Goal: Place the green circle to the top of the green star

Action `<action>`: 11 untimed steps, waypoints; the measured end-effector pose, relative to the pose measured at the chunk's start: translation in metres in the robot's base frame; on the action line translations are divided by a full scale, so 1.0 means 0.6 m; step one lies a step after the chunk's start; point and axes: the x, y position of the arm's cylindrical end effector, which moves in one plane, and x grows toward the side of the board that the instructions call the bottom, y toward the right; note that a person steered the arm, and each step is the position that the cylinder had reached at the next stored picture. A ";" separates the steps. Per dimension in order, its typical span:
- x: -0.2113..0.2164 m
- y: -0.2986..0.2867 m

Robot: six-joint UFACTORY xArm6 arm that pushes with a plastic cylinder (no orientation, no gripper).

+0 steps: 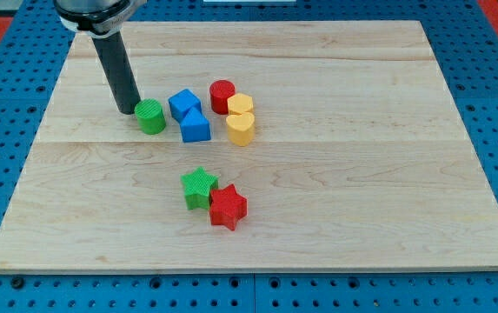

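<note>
My tip (128, 110) rests on the counter (388, 191) just at the view's left of the green circle (150, 116), touching it or all but touching — I cannot tell which, since the rod's dark end runs straight into the block's edge. I carry no gripper, so there is nothing to stand apart or together; the rod is all I have, and it can only shove. That, I judge, is why I am placed on this side: the green star (199, 187) lies well toward the view's bottom and somewhat to the right, so a push from the left would send the circle rightward, toward the spot above the star. The way is not free, though. Just to the circle's right sit two blue blocks, one blue block (183, 103) nearer the top and the other blue block (195, 127) below it, and beyond them a red cylinder (222, 94) and two yellow pieces, the yellow hexagon (242, 105) and the yellow heart (241, 129). A straight push would probably drive the circle into the blues (so a curve down past them looks wiser). The red star (228, 207) touches the green star's lower right. The circle itself is a short upright cylinder, bright green, its flat top finely ridged, standing clear of the blue blocks by a thin gap.
</note>
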 end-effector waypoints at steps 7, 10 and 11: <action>0.091 0.134; 0.200 0.146; 0.184 0.157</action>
